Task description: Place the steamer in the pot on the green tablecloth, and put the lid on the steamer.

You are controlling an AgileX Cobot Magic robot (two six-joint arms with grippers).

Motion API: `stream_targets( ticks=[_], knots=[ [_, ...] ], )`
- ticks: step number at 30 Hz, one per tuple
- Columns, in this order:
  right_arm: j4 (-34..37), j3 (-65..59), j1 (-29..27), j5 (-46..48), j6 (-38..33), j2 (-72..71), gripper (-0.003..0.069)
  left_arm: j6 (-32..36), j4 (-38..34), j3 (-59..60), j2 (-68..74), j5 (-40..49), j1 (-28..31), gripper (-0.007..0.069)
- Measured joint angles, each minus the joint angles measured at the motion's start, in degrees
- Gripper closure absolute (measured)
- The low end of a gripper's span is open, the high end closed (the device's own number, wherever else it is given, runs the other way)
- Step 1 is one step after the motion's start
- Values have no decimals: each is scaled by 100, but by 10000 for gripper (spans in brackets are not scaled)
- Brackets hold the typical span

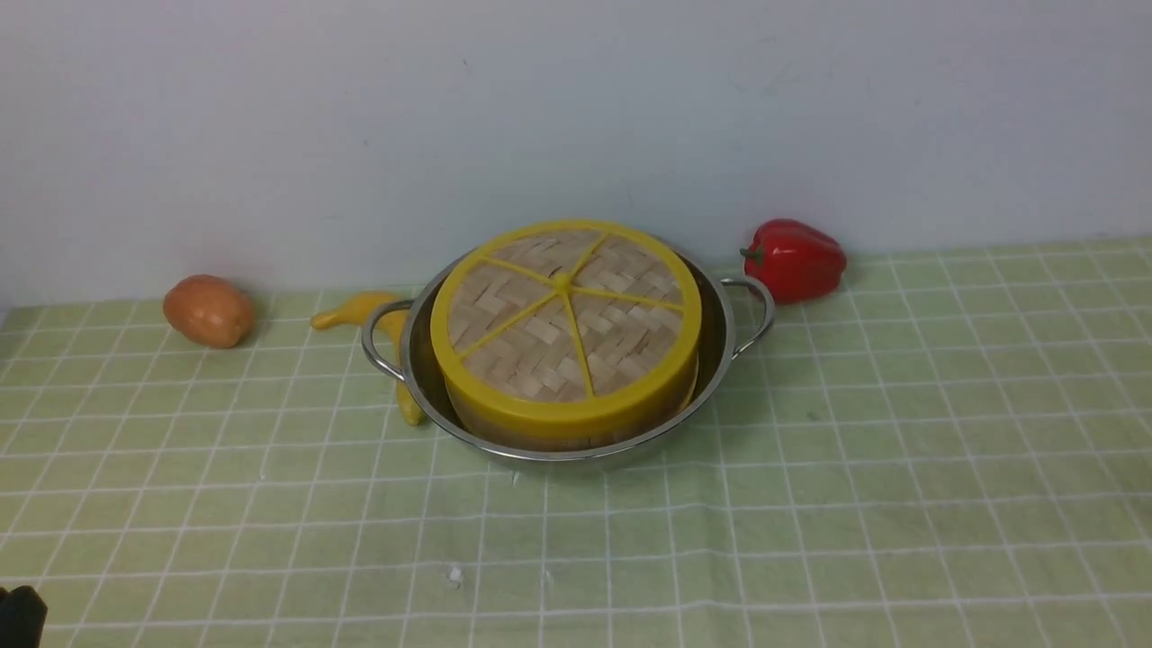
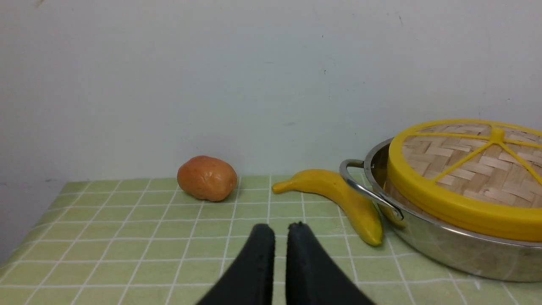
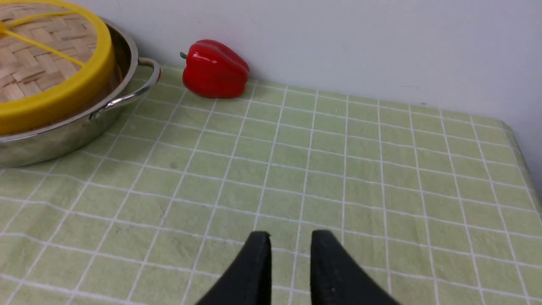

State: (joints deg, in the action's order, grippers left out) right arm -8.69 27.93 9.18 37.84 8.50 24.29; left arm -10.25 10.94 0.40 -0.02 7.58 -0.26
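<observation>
The shiny steel pot (image 1: pixel 720 346) stands on the green tablecloth (image 1: pixel 900 450) near the back wall. The steamer (image 1: pixel 540 438) sits inside it; only a strip of its bamboo wall shows under the lid. The woven lid (image 1: pixel 564 315) with yellow rim and spokes lies flat on the steamer. My left gripper (image 2: pixel 281 228) is well above the cloth, to the left of the pot (image 2: pixel 444 250), with its jaws nearly together and empty. My right gripper (image 3: pixel 291 237) is over bare cloth to the right of the pot (image 3: pixel 51 144), with its jaws a little apart and empty.
A brown potato (image 1: pixel 209 310) lies at the back left. A yellow banana (image 1: pixel 360 309) lies against the pot's left handle. A red bell pepper (image 1: pixel 794 259) lies behind the pot's right handle. The cloth's right edge (image 3: pixel 523 156) drops off beside the wall.
</observation>
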Motion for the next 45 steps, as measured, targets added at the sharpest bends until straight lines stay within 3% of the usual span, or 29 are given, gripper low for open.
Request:
stream_targets(
  ticks=[8, 17, 21, 31, 45],
  knots=[
    [-5, 0, -51, 0, 130, -79, 458, -13, 0, 0, 0, 0, 0, 560],
    [-49, -162, -920, -199, 135, -932, 428, -18, 0, 0, 0, 0, 0, 550],
    [-60, -853, -1234, -881, 287, -1691, 419, -18, 0, 0, 0, 0, 0, 539],
    [-99, -2413, -1273, -1661, 684, -2409, 419, -18, 0, 7, -4, -1, 0, 519],
    [235, -2737, -1273, -1690, 752, -2409, 419, -18, 0, 7, -4, -2, 0, 499]
  ],
)
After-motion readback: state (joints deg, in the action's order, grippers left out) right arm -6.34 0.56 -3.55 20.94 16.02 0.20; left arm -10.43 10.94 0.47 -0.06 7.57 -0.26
